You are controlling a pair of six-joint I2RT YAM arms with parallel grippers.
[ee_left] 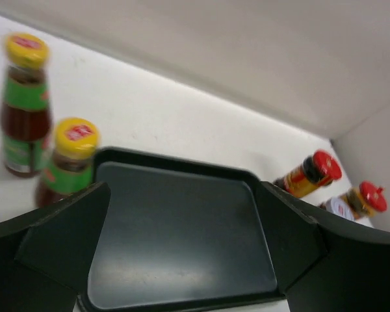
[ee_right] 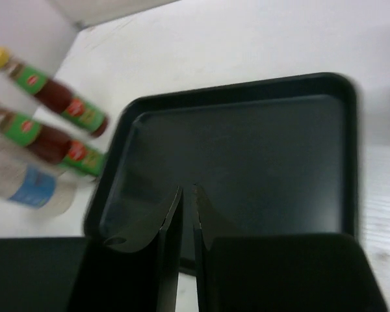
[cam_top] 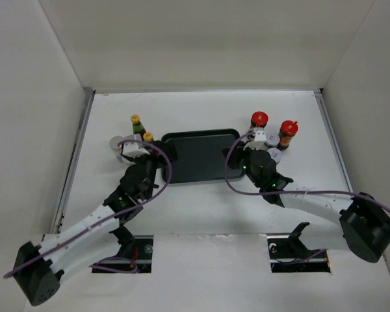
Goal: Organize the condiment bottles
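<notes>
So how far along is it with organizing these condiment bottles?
Nothing looks done yet: the black tray is empty. The yellow-capped bottles stand by its left end, and the red-capped bottles and white-lidded jars by its right end. Nothing is in hand: the left hand is open and the right hand is shut on nothing, one at each end of the tray. All the grouping is left.

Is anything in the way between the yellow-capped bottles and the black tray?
Nothing visible blocks the nearer slim dark yellow-capped bottle: it stands right beside the left rim of the black rectangular tray. The farther yellow-capped bottle stands behind it, so the nearer one is roughly on its way to the tray.
</notes>
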